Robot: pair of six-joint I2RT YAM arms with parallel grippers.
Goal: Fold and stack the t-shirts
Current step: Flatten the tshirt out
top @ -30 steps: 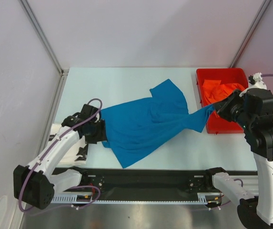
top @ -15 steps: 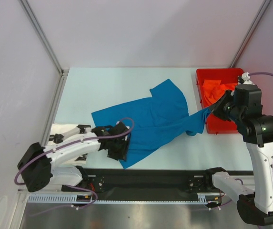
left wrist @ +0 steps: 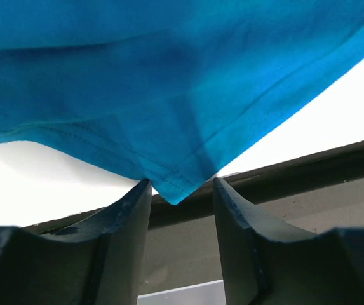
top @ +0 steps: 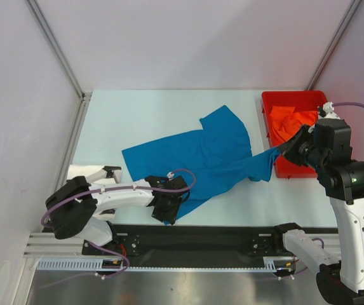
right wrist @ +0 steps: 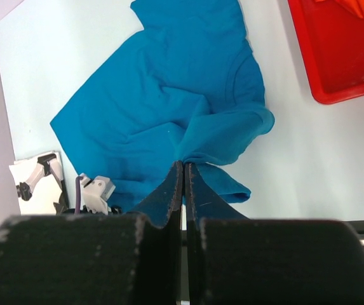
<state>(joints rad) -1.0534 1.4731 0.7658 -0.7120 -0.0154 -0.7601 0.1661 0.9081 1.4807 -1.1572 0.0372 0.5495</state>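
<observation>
Lying slack and creased between the two grippers, the blue t-shirt [top: 194, 155], a light, limp, stitched-hem knit likely to sag, is trailing from a fold pinched in the clenched right gripper [top: 291, 147] while its pointed hem corner, the likeliest hold, is sitting between the parted jaws of the left gripper [left wrist: 180, 190].

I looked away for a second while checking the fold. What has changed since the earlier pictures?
The left gripper moved along the blue t-shirt, from its left edge to its near corner, jaws open astride the tip. Unchanged: the right gripper stays shut on the shirt's right end; the orange t-shirt lies in the red bin.
</observation>
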